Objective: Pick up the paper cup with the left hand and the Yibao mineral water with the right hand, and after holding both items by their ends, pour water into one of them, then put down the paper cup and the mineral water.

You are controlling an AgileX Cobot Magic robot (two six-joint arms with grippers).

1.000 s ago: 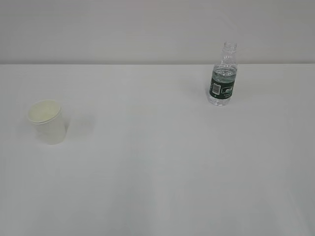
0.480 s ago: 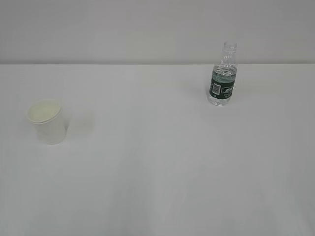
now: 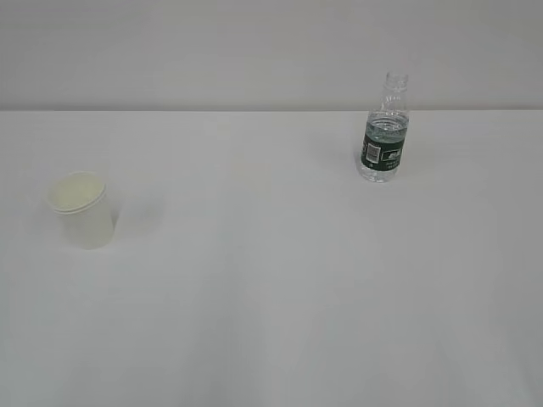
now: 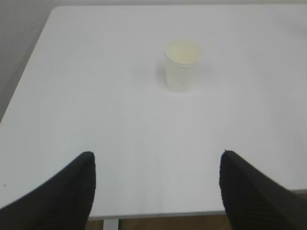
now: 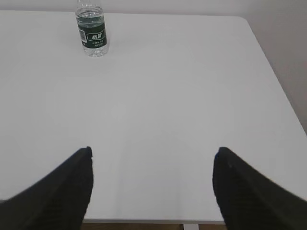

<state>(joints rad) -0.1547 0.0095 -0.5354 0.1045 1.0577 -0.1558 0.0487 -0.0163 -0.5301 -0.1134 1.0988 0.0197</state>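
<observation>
Standing well ahead of each spread, empty end effector point(image 4: 156, 165) point(image 5: 152, 163): paper cup point(image 4: 182, 65), Yibao mineral water point(image 5: 91, 31).

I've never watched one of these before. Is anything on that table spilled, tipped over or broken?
Nothing stands out. The cup and the bottle both stand upright, far apart on a dry table. The bottle has no cap, but nothing has spilled.

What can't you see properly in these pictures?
- Exterior view: neither arm shows; both are outside the frame.
- Right wrist view: the Yibao mineral water has its neck cut off by the top edge.
- Exterior view: the label's white marks are too small to read.
- Left wrist view: the paper cup is blurry, so its bottom inside is unclear.
- Left tool and right tool: only fingertips show; the bottom edge cuts the rest.
</observation>
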